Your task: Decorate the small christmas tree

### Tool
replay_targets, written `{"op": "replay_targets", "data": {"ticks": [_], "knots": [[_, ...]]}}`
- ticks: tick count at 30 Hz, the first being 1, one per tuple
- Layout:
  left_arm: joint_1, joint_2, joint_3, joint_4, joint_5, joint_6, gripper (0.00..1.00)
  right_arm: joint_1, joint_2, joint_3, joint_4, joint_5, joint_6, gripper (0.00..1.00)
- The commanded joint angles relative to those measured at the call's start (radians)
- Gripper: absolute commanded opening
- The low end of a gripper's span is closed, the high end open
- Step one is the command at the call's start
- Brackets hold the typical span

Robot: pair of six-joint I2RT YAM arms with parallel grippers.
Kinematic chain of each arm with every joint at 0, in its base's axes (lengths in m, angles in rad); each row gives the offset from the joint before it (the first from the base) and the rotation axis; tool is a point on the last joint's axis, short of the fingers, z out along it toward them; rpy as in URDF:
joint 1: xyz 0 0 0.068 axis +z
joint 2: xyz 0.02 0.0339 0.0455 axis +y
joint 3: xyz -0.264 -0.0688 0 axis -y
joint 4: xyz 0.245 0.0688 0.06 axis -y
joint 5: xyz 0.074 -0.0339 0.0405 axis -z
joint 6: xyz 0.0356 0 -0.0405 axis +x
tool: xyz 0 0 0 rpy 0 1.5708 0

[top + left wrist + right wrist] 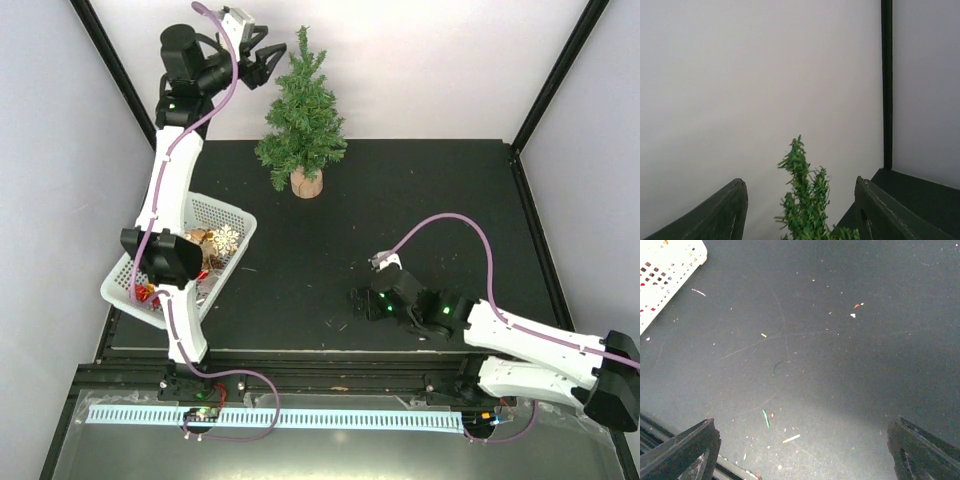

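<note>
- Left gripper (270, 65), jaws apart and empty, hovers just beside the top of the small christmas tree (301, 115).
- Right gripper (802, 450), released, is well apart from the tree.
- The next move probably calls for closing the left gripper at the treetop.

Your view is of a robotics lab test cell, not a home or a shop. A black-topped table (420, 200) sits boxed in by plain white panels (420, 60) and black frame posts (556, 77). A white left arm (170, 180) and right arm (530, 335) are bolted at the table's near edge, with a purple cable (450, 217) looping off each. A slotted white cable duct (300, 417) runs along the front rail, and small scraps (791, 438) dot the scuffed mat.
</note>
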Motion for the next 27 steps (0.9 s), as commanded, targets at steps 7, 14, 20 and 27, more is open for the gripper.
{"op": "replay_targets", "data": {"ticks": [7,14,20,27], "knots": [[-0.045,0.177,0.189,0.114,0.015,-0.067,0.57,-0.085,0.116,0.072,0.038,-0.099,-0.061,0.92],[-0.051,0.275,0.242,0.172,0.023,-0.097,0.55,-0.124,0.186,0.075,0.068,-0.134,-0.072,0.92],[-0.054,0.336,0.287,0.236,0.035,-0.142,0.55,-0.144,0.253,0.089,0.088,-0.156,-0.082,0.91],[-0.062,0.376,0.33,0.27,0.052,-0.177,0.55,-0.16,0.309,0.089,0.114,-0.187,-0.082,0.92]]}}
